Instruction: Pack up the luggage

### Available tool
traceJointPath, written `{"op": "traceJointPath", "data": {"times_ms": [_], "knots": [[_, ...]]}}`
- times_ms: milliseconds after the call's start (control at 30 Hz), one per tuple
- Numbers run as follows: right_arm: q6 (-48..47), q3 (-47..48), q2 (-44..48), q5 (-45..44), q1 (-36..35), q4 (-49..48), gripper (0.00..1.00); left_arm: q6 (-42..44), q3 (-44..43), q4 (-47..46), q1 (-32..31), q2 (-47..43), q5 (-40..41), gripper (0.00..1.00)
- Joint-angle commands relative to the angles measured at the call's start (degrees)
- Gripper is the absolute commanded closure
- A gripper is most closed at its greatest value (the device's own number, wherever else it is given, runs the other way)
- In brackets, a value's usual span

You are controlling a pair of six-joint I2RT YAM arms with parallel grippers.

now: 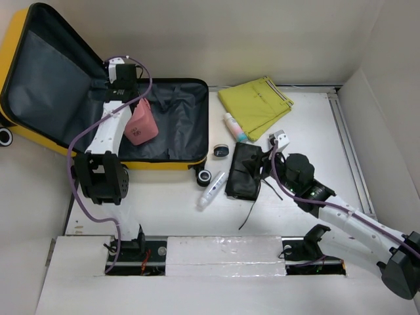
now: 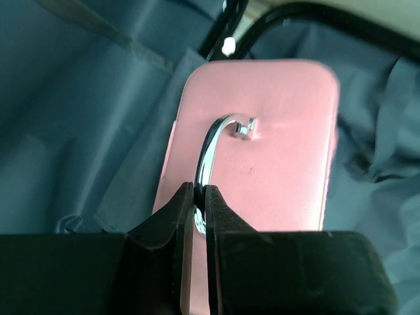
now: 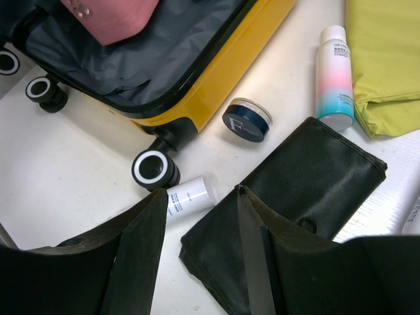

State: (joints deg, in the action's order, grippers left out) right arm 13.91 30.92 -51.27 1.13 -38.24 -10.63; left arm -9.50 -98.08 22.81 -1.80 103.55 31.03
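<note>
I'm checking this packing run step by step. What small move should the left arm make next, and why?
Probably lower slightly and open the left pincer. It is shut on the metal handle of the pink case, which hangs over the grey lining inside the open yellow suitcase, so releasing should leave it packed.

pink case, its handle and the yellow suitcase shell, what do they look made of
The pink case: probably faux leather, matte, fine grain. Its handle: polished metal, chrome-bright mirror reflections. The suitcase shell: likely hard plastic, smooth glossy yellow, rigid.
</note>
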Motion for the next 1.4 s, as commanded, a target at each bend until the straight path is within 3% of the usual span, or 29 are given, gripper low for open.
{"op": "traceJointPath", "data": {"times_ms": [0, 100, 167, 267, 333, 467, 500, 567, 633, 733, 767, 833, 867, 967, 1167, 1367], "knots": [[0.3, 0.1, 0.1, 0.7, -0.1, -2.3, 0.48, -0.3, -5.5, -0.9, 1.6, -5.8, 1.8, 1.00], [0.3, 0.1, 0.1, -0.6, -0.1, -2.3, 0.48, -0.9, -4.3, -0.9, 1.6, -5.3, 2.5, 0.96], [0.3, 0.1, 0.1, -0.6, -0.1, -2.3, 0.48, -0.9, -3.5, -0.9, 1.6, -5.3, 1.9, 0.76], [0.3, 0.1, -0.4, -1.2, -0.1, -1.8, 0.48, -0.9, -3.5, -0.9, 1.6, -4.7, 1.9, 0.66], [0.3, 0.1, -0.4, -1.7, -0.1, -1.8, 0.48, -1.5, -3.5, -0.9, 1.6, -4.7, 1.9, 0.52], [0.3, 0.1, -0.4, -2.4, -0.1, -1.8, 0.50, -3.0, -2.3, -0.9, 0.8, -6.1, 0.4, 0.46], [0.3, 0.1, -0.4, -3.1, -0.1, -1.2, 0.56, -3.0, -2.3, -1.4, 0.1, -6.9, 0.4, 0.46], [0.3, 0.1, -1.0, -4.4, -0.1, -0.4, 0.79, -3.0, -3.9, -1.5, -2.4, -8.5, -0.2, 0.45], [0.3, 0.7, -2.6, -5.4, -0.1, -0.4, 0.96, -3.0, -5.5, -2.2, -8.9, -10.7, -0.2, 0.45], [2.2, 1.4, -4.5, -9.5, -0.1, 2.4, 1.00, -3.7, -4.6, -5.5, -21.3, -13.8, 0.8, 0.45], [2.3, 1.9, -5.1, -10.7, -0.1, 3.6, 0.95, -4.3, -3.0, -7.0, -24.4, -14.7, 0.8, 0.45], [2.9, 2.0, -6.0, -12.0, 0.5, 4.8, 0.76, -7.8, 4.4, -10.7, -32.3, -17.5, 0.0, 0.45], [4.4, 2.5, -7.1, -12.0, 0.5, 5.7, 0.51, -9.1, 7.5, -15.3, -34.6, -18.5, -0.9, 0.45], [5.1, 1.0, -7.8, -10.9, 2.1, 7.2, 0.20, -12.5, 19.9, -24.2, -41.6, -22.3, -2.2, 0.45], [9.4, -4.1, -8.9, -7.5, 8.4, 5.5, 0.20, -17.7, 40.0, -33.7, -47.0, -30.1, -7.8, 0.45], [10.4, -4.3, -19.7, -0.9, 12.9, 0.9, 0.23, -20.0, 51.9, -36.9, -47.5, -38.9, -11.5, 0.46]]}}
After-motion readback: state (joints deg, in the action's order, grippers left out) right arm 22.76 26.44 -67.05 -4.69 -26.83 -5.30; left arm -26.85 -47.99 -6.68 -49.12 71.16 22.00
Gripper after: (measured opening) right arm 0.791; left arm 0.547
